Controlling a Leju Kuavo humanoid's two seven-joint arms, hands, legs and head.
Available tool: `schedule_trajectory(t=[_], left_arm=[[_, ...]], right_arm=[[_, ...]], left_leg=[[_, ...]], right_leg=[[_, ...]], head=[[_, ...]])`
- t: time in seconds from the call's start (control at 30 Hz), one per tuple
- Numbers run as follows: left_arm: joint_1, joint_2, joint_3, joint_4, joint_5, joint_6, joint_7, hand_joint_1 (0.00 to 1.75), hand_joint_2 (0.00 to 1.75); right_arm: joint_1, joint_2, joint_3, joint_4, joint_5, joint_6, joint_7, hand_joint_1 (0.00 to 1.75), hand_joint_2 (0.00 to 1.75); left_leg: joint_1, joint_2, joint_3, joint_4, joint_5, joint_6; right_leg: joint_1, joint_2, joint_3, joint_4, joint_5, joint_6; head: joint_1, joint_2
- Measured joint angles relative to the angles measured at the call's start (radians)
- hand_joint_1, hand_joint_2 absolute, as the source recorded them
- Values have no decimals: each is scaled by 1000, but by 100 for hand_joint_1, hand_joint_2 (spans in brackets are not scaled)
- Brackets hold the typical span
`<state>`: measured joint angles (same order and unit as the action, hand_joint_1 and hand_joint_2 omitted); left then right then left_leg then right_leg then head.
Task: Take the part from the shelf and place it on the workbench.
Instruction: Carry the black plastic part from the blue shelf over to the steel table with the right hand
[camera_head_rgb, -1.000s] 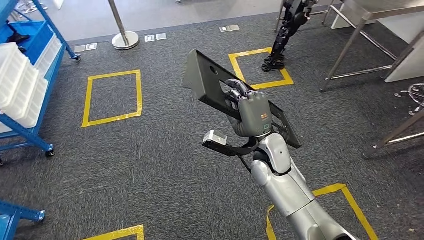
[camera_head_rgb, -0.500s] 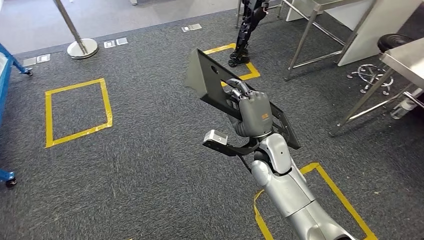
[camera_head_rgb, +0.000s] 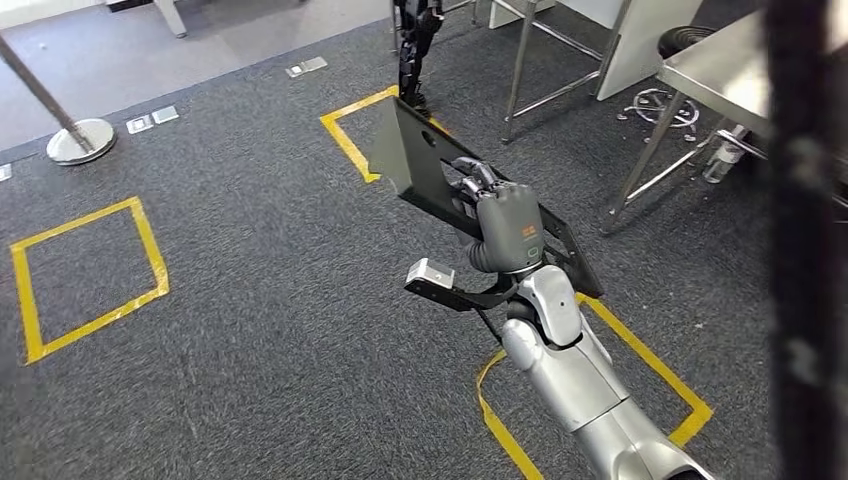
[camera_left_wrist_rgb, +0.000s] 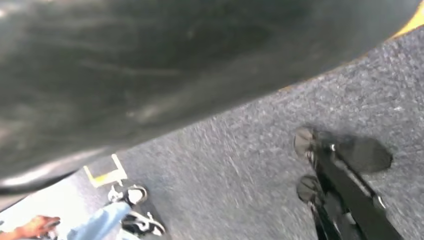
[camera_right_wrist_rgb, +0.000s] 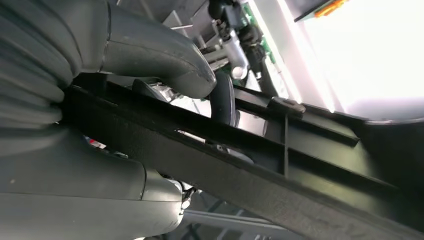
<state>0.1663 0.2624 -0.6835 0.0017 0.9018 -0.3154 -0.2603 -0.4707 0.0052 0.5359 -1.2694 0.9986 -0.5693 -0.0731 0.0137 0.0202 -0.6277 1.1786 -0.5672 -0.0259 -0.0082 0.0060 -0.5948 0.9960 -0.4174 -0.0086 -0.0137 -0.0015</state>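
Right hand (camera_head_rgb: 507, 228) grips the part (camera_head_rgb: 420, 170) mid-frame, its far edge near a yellow square (camera_head_rgb: 350, 140); workbench (camera_head_rgb: 715, 75) upper right; left hand's state can't be told

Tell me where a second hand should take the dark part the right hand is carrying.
Likely the free upper end of the part, near its round hole. The right hand grips the middle across the long slot, and the arm lies in front of the lower end. Come from the robot's left, fingers wrapping the flat panel's edge; the panel is tilted.
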Motion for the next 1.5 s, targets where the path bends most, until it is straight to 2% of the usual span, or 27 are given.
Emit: schedule_trajectory(t=[0.07, 0.1, 0.17, 0.23, 0.3, 0.37, 0.43, 0.5, 0.57, 0.6, 0.63, 0.67, 0.73, 0.8, 0.87, 0.9, 0.97, 1.03, 1.1, 1.13, 1.17, 1.23, 1.3, 1.37, 1.4, 1.43, 1.5], left_arm=[[2, -1, 0, 0, 0, 0, 0, 0, 0], [3, -1, 0, 0, 0, 1, 0, 0, 0], [3, -1, 0, 0, 0, 0, 0, 0, 0], [2, -3, 0, 0, 0, 0, 0, 0, 0], [1, -5, 0, 0, 0, 0, 0, 0, 0], [0, -3, 0, 0, 0, 0, 0, 0, 0], [-1, -1, 0, 0, 0, 0, 0, 0, 0], [1, -1, 0, 0, 0, 0, 0, 0, 0], [3, -1, 0, 0, 0, 0, 0, 0, 0], [3, -1, 0, 0, 0, 0, 0, 0, 0], [3, -1, 0, 0, 0, 0, 0, 0, 0], [2, -1, 0, 0, 0, 0, 0, 0, 0], [2, -1, 0, 0, 0, 0, 0, 0, 0], [3, -1, 0, 0, 0, 0, 0, 0, 0], [2, -1, 0, 0, 0, 0, 0, 0, 0], [1, -1, 0, 0, 0, 1, 0, 0, 0], [0, -1, 0, 0, 0, 0, 0, 0, 0], [3, -1, 0, 0, 0, 0, 0, 0, 0], [4, -1, 0, 0, 0, 0, 0, 0, 0], [4, -1, 0, 0, 0, 1, 0, 0, 0], [4, -1, 0, 0, 0, 1, 0, 0, 0], [4, -1, 0, 0, 0, 1, 0, 0, 0], [4, -2, 0, 0, 0, 1, 0, 0, 0], [2, -1, 0, 0, 0, 1, 1, 0, 0], [1, 0, 0, 0, 0, 1, 1, 0, 0], [0, 1, 0, 0, 0, 1, 0, 0, 0], [1, 1, 0, 0, 0, 1, 0, 0, 0]], right_arm=[[2, 1, 1, 0, 0, 0, 0, 175, 175], [4, 1, 1, 0, 0, 0, 0, 175, 175], [5, 2, 2, 1, 0, 0, 0, 175, 175], [4, 3, 2, 1, 0, 0, 0, 175, 175], [4, 3, 2, 1, 0, 0, 0, 175, 175], [5, 3, 1, 1, 0, 0, 0, 175, 175], [3, 1, 1, 1, 0, 0, 0, 175, 175], [1, 0, 1, 1, 0, 0, 0, 175, 175], [3, 0, 1, 1, 0, 0, 0, 175, 175], [5, -1, 1, 1, 0, 0, 0, 175, 175], [6, -2, 1, 1, 0, 0, 0, 175, 175], [6, -2, 1, 1, 0, 0, 0, 175, 175], [4, -2, 1, 1, 0, 0, 0, 175, 175], [3, -1, 1, 1, 0, 0, 0, 175, 175], [3, -2, 1, 0, 0, 0, 0, 175, 175], [3, -3, 0, 0, 0, 0, 0, 175, 175], [1, -1, 0, 0, 0, -1, 0, 175, 175], [0, 1, 1, 0, 0, -1, 0, 175, 175], [1, 2, 2, 1, 0, -1, 0, 175, 175], [2, 2, 2, 1, 0, -1, 0, 175, 175], [3, 2, 2, 1, 0, -1, 0, 175, 175], [3, 3, 3, 1, 0, -1, 0, 175, 175], [2, 4, 3, 1, 0, -1, 0, 175, 175], [3, 3, 4, 1, 0, -1, 0, 175, 175], [3, 2, 4, 1, 0, -1, 0, 175, 175], [3, 1, 4, 1, 0, -1, -1, 175, 175], [2, 0, 4, 1, 0, -1, 0, 175, 175]], left_leg=[[1, -20, -59, 108, -38, -5], [2, -23, -68, 118, -29, -7], [11, -35, -29, 20, 43, -11], [22, -81, 28, -103, 95, -18], [22, -103, 44, -143, 99, -14], [16, -78, 44, -147, 104, 4], [14, -55, 45, -153, 109, 21], [10, -29, 44, -156, 109, 33], [5, -2, 43, -156, 108, 38], [5, 12, 43, -156, 107, 39], [4, 24, 44, -156, 106, 39], [4, 37, 46, -156, 105, 38], [0, 58, 50, -155, 101, 32], [-6, 79, 57, -155, 96, 23], [-6, 99, 65, -158, 92, 12], [-3, 93, 67, -155, 87, 6], [2, 46, 48, -101, 49, -3], [5, -7, -12, 27, -16, -7], [6, -22, -70, 125, -43, -12], [9, -24, -73, 118, -23, -14], [13, -28, -57, 74, 14, -16], [24, -61, 2, -61, 87, -22], [28, -91, 34, -134, 107, -21], [22, -83, 35, -143, 105, -7], [20, -70, 36, -146, 108, 1], [19, -59, 37, -150, 111, 11], [18, -36, 39, -155, 113, 26]], right_leg=[[1, 25, 2, 1, -1, -1], [1, 39, 3, 2, -1, -1], [-2, 68, 7, 6, -3, 1], [-2, 93, 3, 16, -7, 9], [-2, 114, -9, 20, -6, 21], [-6, 130, -21, 18, 0, 33], [-4, 92, -47, 53, -16, 37], [1, 30, -106, 171, -68, 29], [0, 9, -170, 301, -115, 26], [0, 5, -179, 322, -119, 31], [0, 1, -166, 299, -108, 38], [0, -8, -132, 237, -85, 47], [5, -62, -46, 87, -42, 51], [11, -90, -8, 21, -23, 41], [11, -64, -9, 18, -16, 28], [7, -52, -7, 15, -14, 23], [-3, -29, 1, 8, -10, 11], [-5, -6, 3, 8, -10, 2], [-5, 22, 4, 8, -10, -1], [-5, 37, 6, 9, -10, 0], [-7, 52, 8, 11, -11, 1], [-8, 80, 9, 19, -17, 9], [-7, 102, 0, 26, -20, 22], [-12, 124, -11, 22, -15, 36], [-13, 119, -18, 24, -15, 42], [-12, 99, -29, 38, -22, 44], [-7, 39, -75, 127, -62, 39]], head=[[-2, 0], [-2, 0], [-2, 0], [-3, 0], [-3, 0], [-2, 0], [0, 0], [4, 0], [5, 0], [5, 0], [6, 0], [6, 0], [6, 0], [6, 0], [5, 0], [4, 0], [0, 0], [-5, 0], [-6, 0], [-6, 0], [-6, 0], [-7, 0], [-7, 0], [-7, 0], [-7, 0], [-6, 0], [-2, 0]])
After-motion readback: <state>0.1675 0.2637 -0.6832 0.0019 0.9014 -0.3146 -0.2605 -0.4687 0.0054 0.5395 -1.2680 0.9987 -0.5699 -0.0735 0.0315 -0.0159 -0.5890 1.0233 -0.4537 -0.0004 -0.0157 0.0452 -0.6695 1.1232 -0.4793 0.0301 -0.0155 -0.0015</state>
